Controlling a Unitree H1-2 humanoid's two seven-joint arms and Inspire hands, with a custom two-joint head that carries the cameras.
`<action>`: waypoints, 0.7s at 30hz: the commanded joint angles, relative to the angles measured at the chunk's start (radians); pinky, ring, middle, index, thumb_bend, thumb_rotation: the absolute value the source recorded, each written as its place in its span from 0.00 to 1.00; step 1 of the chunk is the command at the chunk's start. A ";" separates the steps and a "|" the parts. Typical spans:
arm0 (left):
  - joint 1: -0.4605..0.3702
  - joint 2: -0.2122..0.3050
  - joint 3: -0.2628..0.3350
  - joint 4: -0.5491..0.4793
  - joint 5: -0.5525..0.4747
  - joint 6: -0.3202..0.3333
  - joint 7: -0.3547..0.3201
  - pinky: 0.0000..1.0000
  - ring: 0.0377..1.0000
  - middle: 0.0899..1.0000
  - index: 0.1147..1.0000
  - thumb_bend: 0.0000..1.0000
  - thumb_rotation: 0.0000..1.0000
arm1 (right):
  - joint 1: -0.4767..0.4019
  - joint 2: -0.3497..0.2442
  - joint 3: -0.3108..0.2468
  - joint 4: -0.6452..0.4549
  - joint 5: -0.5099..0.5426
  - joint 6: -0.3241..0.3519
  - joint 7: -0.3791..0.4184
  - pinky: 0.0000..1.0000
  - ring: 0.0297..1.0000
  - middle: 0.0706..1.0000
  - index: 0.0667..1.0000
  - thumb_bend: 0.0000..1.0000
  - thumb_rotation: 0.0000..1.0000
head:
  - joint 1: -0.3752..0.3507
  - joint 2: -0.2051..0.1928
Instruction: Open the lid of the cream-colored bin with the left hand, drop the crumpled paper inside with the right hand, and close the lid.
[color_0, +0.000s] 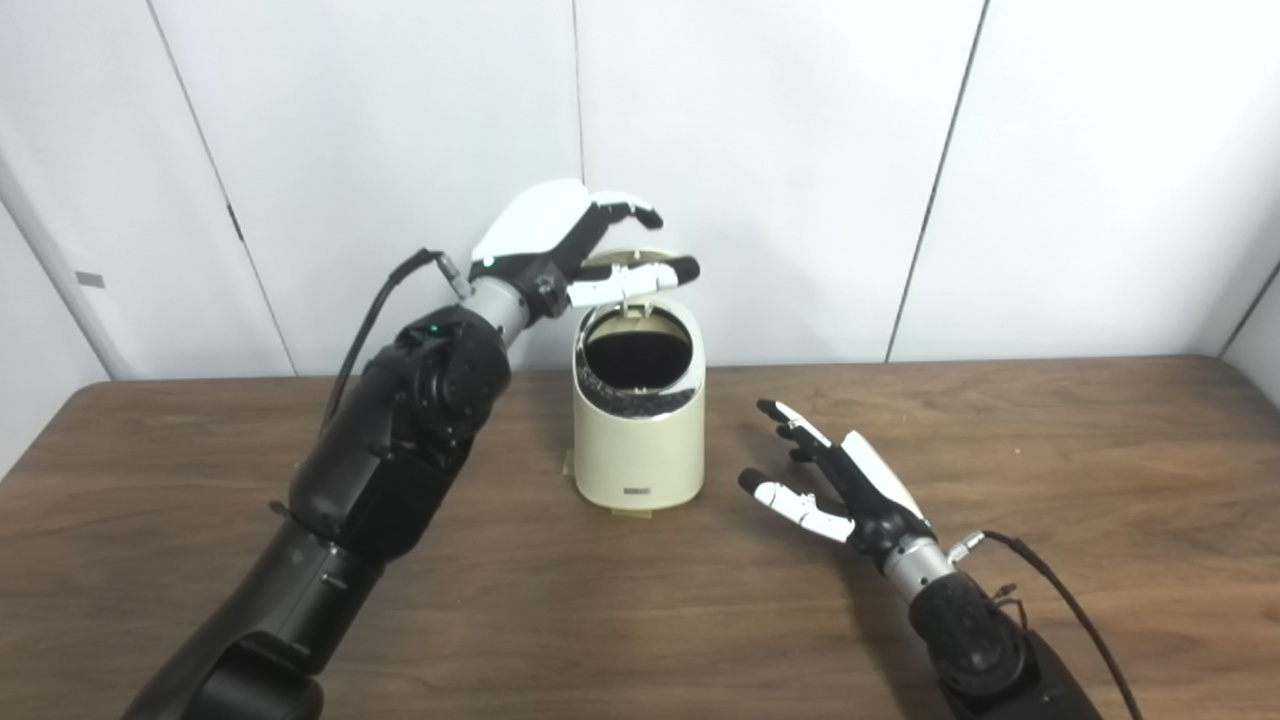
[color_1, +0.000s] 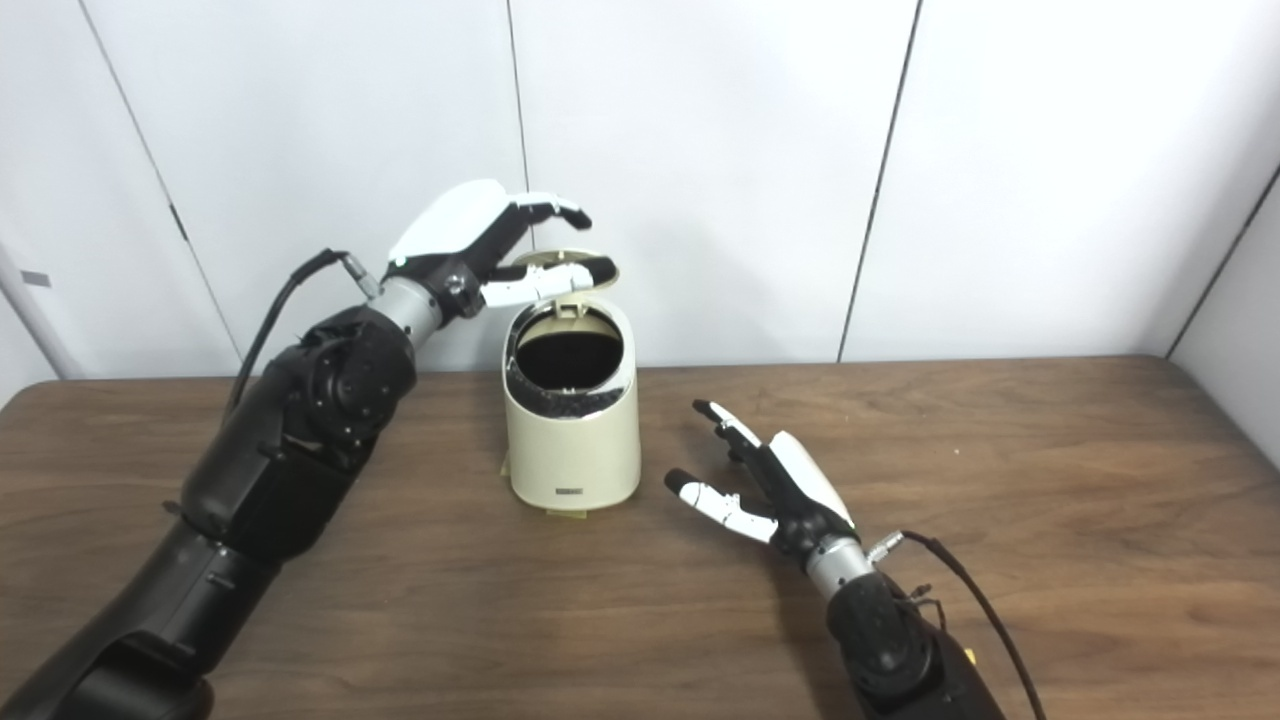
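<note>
Left arm raised, bent at elbow; left hand high, palm down, fingers extended, thumb out beneath them. Right arm low; right hand open, fingers spread, angled up-left, holding nothing.

— What carries everything here?
— A dark brown wooden table, filling the lower half of the frame up to the white wall.
— And what stands on it?
— A cream-colored bin, upright, just left of centre, near the table's far edge.
</note>
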 joint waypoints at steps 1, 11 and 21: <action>-0.055 0.007 0.003 -0.010 0.028 -0.018 0.023 0.84 0.91 0.86 0.81 0.76 0.94 | -0.034 -0.010 -0.009 -0.025 0.002 -0.023 -0.008 0.86 0.93 0.95 0.94 0.41 0.76 | 0.000 0.001; -0.018 0.015 0.002 -0.061 0.036 -0.031 0.008 0.84 0.91 0.85 0.81 0.78 0.97 | -0.040 -0.009 -0.008 -0.011 0.002 -0.032 -0.012 0.86 0.93 0.95 0.94 0.41 0.75 | 0.003 -0.005; 0.121 -0.010 0.041 -0.142 -0.022 -0.043 0.014 0.96 0.93 0.88 0.82 0.75 0.99 | -0.040 -0.010 -0.008 -0.016 0.000 -0.028 -0.010 0.86 0.92 0.95 0.94 0.41 0.76 | -0.001 0.000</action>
